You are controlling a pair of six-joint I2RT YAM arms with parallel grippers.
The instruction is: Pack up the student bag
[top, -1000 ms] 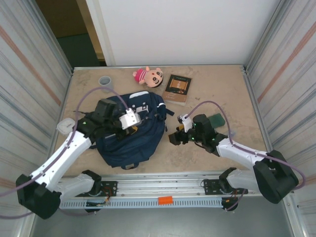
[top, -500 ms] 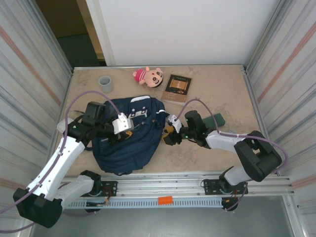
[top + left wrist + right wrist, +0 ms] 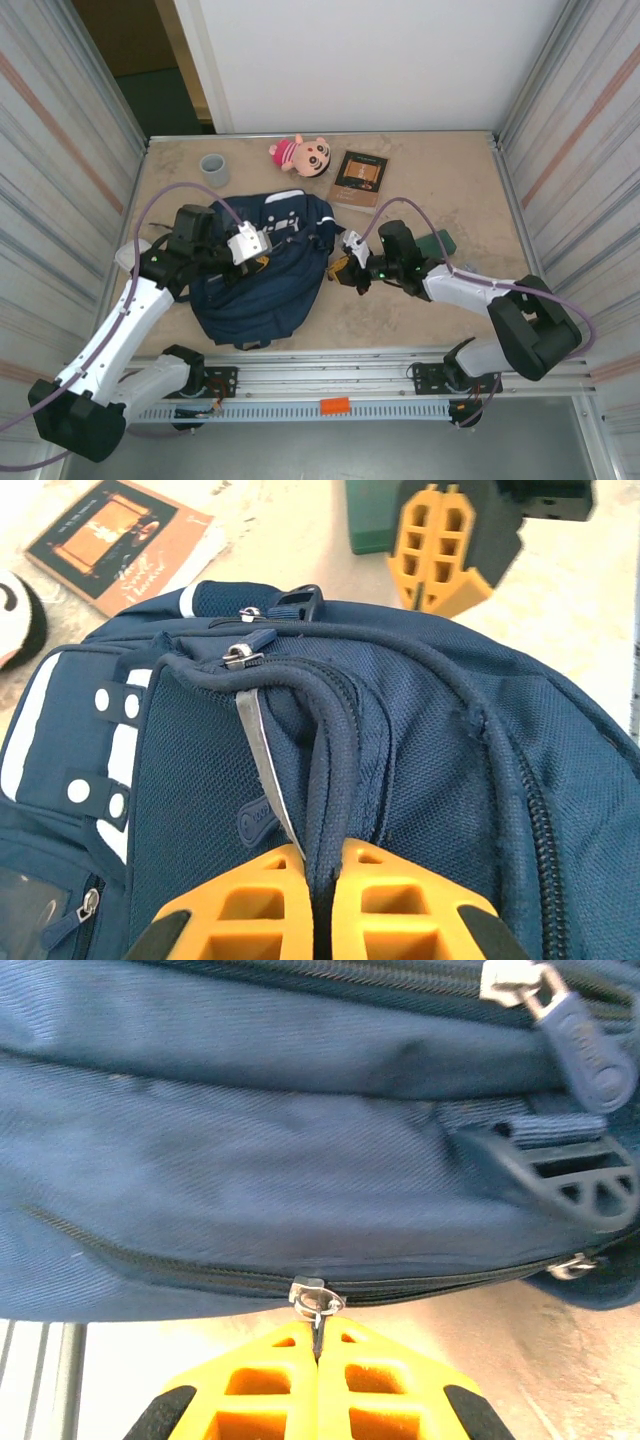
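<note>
From above, the bag [image 3: 268,285] lies at about 8 o'clock from the middle of the surface [image 3: 440,170]. The left hand [image 3: 258,262] rests on its upper part. The right hand [image 3: 336,268] is at the bag's 3 o'clock edge. A second ago it hung apart from the bag, further toward 4 o'clock, with its fingers spread; now they are pressed together against the fabric. The left hand has drifted slightly toward 9 o'clock, and the bag has pulled in with it. A grey cup [image 3: 213,169] stands at 10 o'clock, a plush toy [image 3: 302,155] at 12, a book [image 3: 359,178] at 1 and a green block [image 3: 438,243] at 3, all where they were.

From the left wrist, the left hand [image 3: 320,905] at 6 o'clock is clamped tight on the bag's zippered fabric edge [image 3: 335,770], which runs up between its yellow fingers. The bag [image 3: 470,780] spreads across the picture. The right hand [image 3: 442,580] shows at 1 o'clock beyond the bag, with the book [image 3: 115,540] at 11.

From the right wrist, the right hand [image 3: 318,1380] at 6 o'clock is closed on a small metal zipper pull [image 3: 316,1300] at the lower seam of the bag [image 3: 250,1160]. A dark buckle [image 3: 560,1175] sits at 3 o'clock.
</note>
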